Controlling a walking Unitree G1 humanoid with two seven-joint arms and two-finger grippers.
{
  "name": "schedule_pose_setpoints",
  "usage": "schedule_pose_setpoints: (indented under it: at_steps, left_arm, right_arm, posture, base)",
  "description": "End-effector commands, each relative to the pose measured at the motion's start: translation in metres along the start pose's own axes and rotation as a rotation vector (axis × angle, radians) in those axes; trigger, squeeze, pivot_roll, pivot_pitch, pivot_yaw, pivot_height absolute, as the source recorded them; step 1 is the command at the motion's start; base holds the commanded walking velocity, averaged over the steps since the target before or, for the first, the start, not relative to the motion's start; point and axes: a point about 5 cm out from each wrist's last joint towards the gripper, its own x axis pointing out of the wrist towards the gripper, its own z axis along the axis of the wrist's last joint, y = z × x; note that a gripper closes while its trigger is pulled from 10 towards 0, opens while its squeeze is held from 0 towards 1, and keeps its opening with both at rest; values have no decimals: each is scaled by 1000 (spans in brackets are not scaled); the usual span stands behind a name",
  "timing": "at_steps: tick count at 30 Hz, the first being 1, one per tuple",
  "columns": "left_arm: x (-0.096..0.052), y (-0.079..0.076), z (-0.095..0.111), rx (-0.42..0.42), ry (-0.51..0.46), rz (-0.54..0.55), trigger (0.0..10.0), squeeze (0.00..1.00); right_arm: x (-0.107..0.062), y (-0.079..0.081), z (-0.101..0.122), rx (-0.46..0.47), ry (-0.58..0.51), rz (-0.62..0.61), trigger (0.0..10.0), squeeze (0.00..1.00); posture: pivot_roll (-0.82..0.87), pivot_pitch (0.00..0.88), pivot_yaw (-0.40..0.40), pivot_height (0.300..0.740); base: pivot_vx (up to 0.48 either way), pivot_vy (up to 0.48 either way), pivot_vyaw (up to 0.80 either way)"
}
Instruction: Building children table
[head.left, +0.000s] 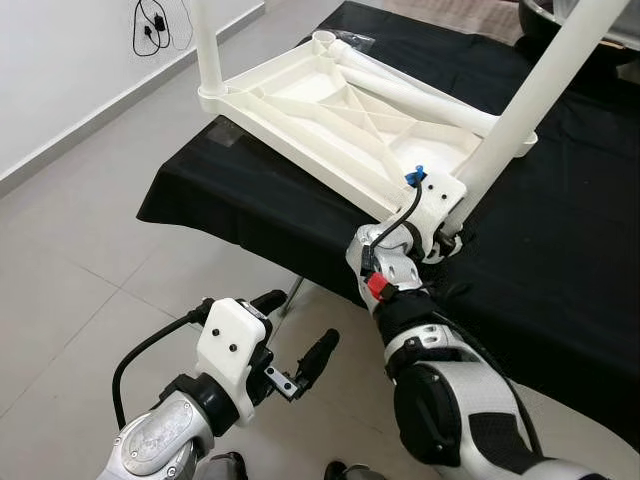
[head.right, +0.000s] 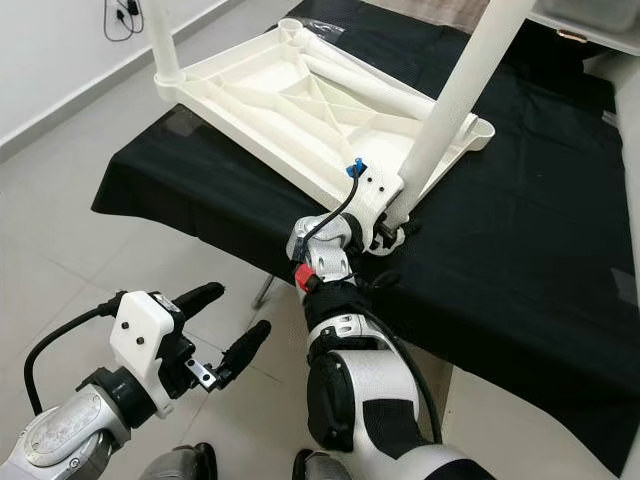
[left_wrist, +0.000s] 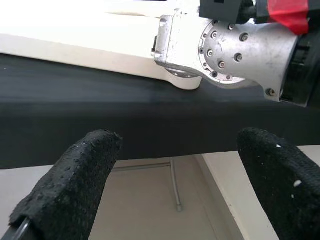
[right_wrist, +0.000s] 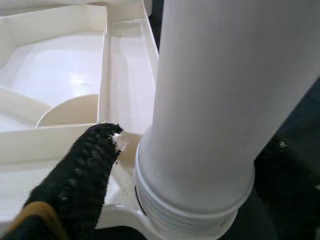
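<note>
The right gripper (head.left: 445, 235) is mostly hidden behind its own white wrist housing at the base of the near table leg (head.left: 520, 110); whether its fingers clamp the leg cannot be told; the wrist view shows one black finger (right_wrist: 82, 172) beside the leg, the other hidden; that leg's top is cut off by the upper edge, as is the far leg (head.left: 208, 45); a loose leg (head.left: 400, 90) lying in the upturned tabletop (head.left: 300, 100) seems partly hidden behind the near leg.
</note>
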Motion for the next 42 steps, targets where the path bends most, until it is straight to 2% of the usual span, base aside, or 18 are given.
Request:
schedule_pose_setpoints:
  at_steps: [1,6,7,8,9,17,27,29,42]
  left_arm:
    - [1,0,-6,-13,17,2,10000,0]
    - [2,0,-5,-12,14,2,10000,0]
    - [2,0,-5,-8,13,3,10000,0]
    - [2,0,-5,-8,13,3,10000,0]
    - [2,1,-5,-9,13,5,10000,0]
    - [2,3,-6,-4,11,5,10000,0]
    - [5,5,-7,6,6,7,10000,0]
    - [7,6,-6,9,2,6,10000,0]
    - [9,9,-7,19,-7,11,10000,0]
  right_arm:
    - [-4,0,-5,-6,12,16,10000,1000]
    - [-7,0,-5,-2,14,21,10000,1000]
    - [-8,1,-5,0,15,29,10000,949]
    - [-8,1,-5,0,15,29,10000,949]
    - [-9,0,-4,1,16,39,10000,0]
    - [-14,-7,-1,4,19,111,10000,0]
    - [-23,-21,-16,-43,51,170,10000,0]
    - [-29,-26,-22,-59,70,215,10000,0]
    - [-37,-39,-28,-126,142,342,10000,0]
  posture:
    - [143,189,-98,740]
    - [142,187,-97,740]
    - [142,187,-97,740]
    - [142,187,-97,740]
    - [142,186,-97,740]
    - [137,181,-94,740]
    - [134,156,-89,740]
    - [135,148,-90,740]
    - [126,134,-93,740]
  base:
    - [0,0,0]
    - [0,0,0]
    - [0,0,0]
    - [0,0,0]
    - [0,0,0]
    - [0,0,0]
    - [0,0,0]
    - [0,0,0]
    - [0,0,0]
